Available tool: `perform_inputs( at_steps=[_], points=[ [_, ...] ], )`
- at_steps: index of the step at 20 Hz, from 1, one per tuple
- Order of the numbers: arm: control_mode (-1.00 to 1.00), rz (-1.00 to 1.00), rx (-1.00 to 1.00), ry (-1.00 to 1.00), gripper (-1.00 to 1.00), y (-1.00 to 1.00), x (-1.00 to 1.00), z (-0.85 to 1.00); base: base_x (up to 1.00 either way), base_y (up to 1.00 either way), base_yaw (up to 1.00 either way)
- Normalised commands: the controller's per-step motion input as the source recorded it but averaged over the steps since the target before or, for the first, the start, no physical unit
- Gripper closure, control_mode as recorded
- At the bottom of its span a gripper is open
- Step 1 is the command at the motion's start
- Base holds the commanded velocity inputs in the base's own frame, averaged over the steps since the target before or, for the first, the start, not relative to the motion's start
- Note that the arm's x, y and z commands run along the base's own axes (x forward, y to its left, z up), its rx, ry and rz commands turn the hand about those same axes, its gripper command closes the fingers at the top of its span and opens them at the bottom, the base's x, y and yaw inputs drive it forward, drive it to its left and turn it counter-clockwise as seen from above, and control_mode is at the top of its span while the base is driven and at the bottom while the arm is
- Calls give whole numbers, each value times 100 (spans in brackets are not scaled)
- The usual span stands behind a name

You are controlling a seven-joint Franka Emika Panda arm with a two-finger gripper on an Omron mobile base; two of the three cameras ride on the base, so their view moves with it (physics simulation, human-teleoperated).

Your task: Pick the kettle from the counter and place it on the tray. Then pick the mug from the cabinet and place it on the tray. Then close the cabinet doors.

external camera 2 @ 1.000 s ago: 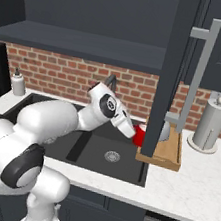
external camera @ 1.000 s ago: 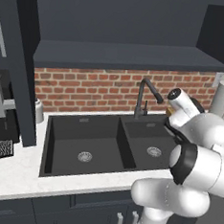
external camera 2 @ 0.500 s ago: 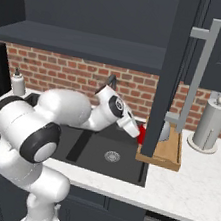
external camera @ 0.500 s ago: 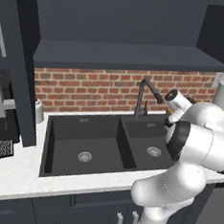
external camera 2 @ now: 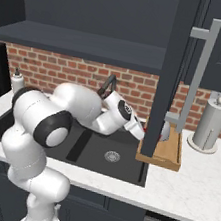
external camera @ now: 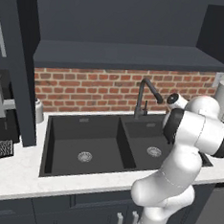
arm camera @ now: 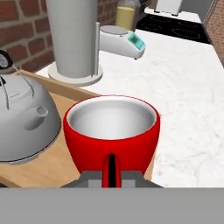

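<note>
The mug (arm camera: 111, 133) at centre frame looked glossy red, matt white inside. At left, the kettle (arm camera: 24, 122) was brushed silvery metal on a light wooden tray (arm camera: 65, 151); the counter (arm camera: 183, 100), upper right, was speckled white stone.

Open cabinet door (external camera 2: 172, 71) before tray (external camera 2: 165, 152) (kettle (external camera 2: 165, 132) aboard)

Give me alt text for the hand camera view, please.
A red mug with a white inside sits close up above the wooden tray, beside the silver kettle already on it. Behind stand a paper-towel roll and white counter.
</note>
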Motion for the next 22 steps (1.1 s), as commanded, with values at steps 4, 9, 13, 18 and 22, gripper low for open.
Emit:
perform_inputs(
  at_steps=[4,9,13,18,22],
  points=[
    [-100,1,-4,-1,100,-32,14,-24,0,0,0],
    [-100,1,-4,0,100,-19,26,-28,0,0,0],
    [-100,2,-6,0,100,-16,27,-30,0,0,0],
    [-100,1,-5,-2,100,-15,23,-23,0,0,0],
    [-100,0,-5,0,100,-10,7,-20,0,0,0]
  ],
)
